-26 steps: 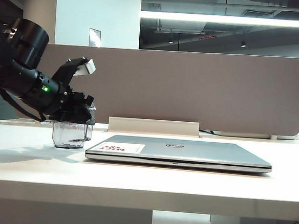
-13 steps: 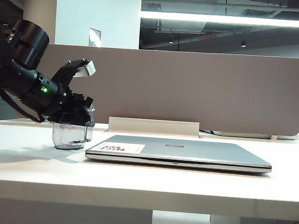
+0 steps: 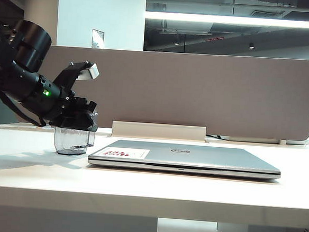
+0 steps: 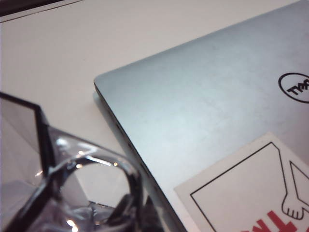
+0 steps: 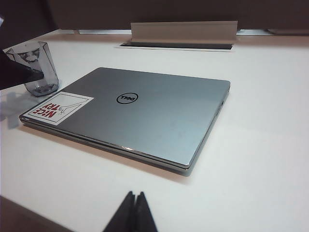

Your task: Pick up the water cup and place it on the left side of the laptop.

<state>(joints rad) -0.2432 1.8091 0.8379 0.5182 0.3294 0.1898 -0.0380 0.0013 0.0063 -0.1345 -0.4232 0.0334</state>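
Item: water cup [image 3: 73, 141], on the table [image 3: 149, 184] just left of the laptop [image 3: 186, 156], clenched at its rim by left gripper [image 3: 80, 122]. Release gently, lift straight. Right gripper [image 5: 131, 212] closed, parked near.

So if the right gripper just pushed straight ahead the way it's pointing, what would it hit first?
Probably the laptop: the shut right gripper points across bare table at its near edge. The water cup, held by the left gripper, sits off to the side. Height is unclear.
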